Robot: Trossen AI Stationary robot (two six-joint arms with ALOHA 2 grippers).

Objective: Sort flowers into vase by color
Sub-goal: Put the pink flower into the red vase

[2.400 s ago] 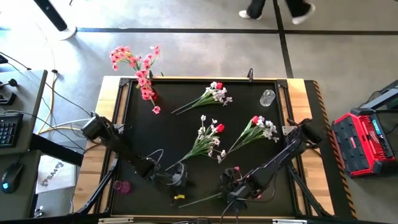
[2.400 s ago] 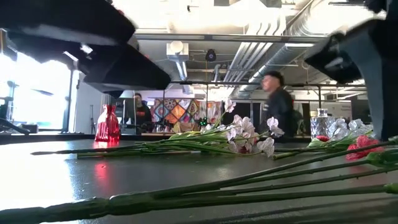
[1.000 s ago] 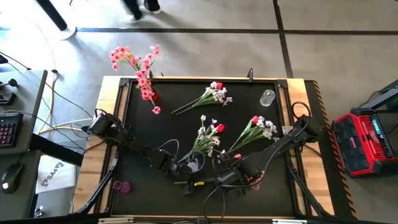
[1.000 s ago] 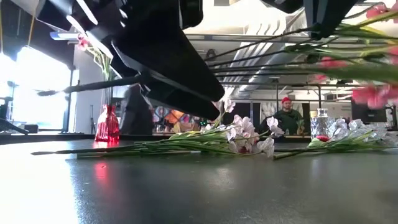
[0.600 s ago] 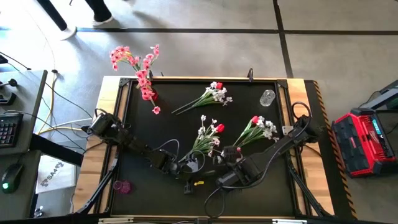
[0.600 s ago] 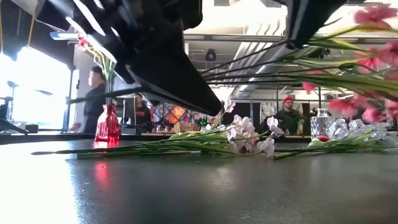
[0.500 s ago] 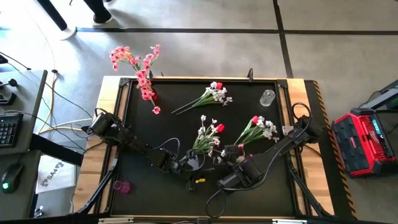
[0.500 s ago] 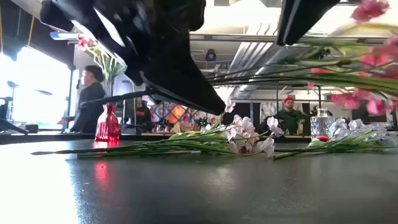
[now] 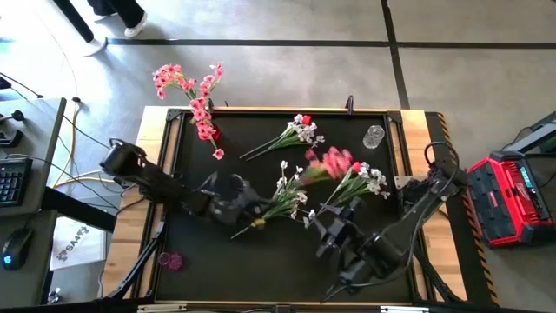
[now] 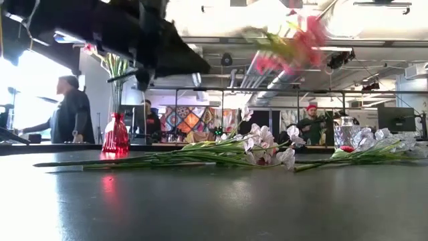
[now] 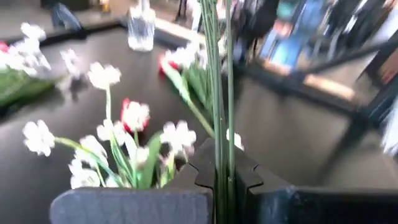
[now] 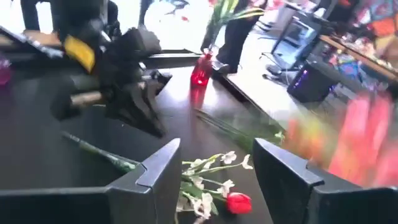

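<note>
My left gripper [image 9: 250,214] is shut on the thin green stems of a pink flower spray [image 9: 326,163], whose blurred blossoms [image 10: 289,41] hang in the air over the middle of the table. My right gripper [image 9: 330,219] stands open and holds nothing, right of the left one and nearer the front edge. A red vase [image 10: 115,135] with pink flowers [image 9: 191,91] stands at the far left corner. A clear vase [image 9: 373,136] stands at the far right. Three mixed bunches of white and red flowers [image 9: 291,196] lie flat on the black mat. My left gripper pinches the pink spray's bundled green stems [image 11: 221,163] between its two fingers, low on the stems, with a short end [image 9: 236,233] sticking out behind. The fingers lie across the stems. The spray is lifted clear of the table, and its blossoms point toward the table's right.
The other bunches lie at the far middle [image 9: 297,132] and right of centre [image 9: 363,181]. A small pink object [image 9: 169,260] sits on the black mat at the near left. People move in the room beyond the table [image 10: 70,114].
The pink spray has passed from my right gripper to my left. My left gripper shut on the stems, then swung up and toward the table's far left, carrying the blossoms over the middle. My right gripper opened, let go and drew back toward the near right.
</note>
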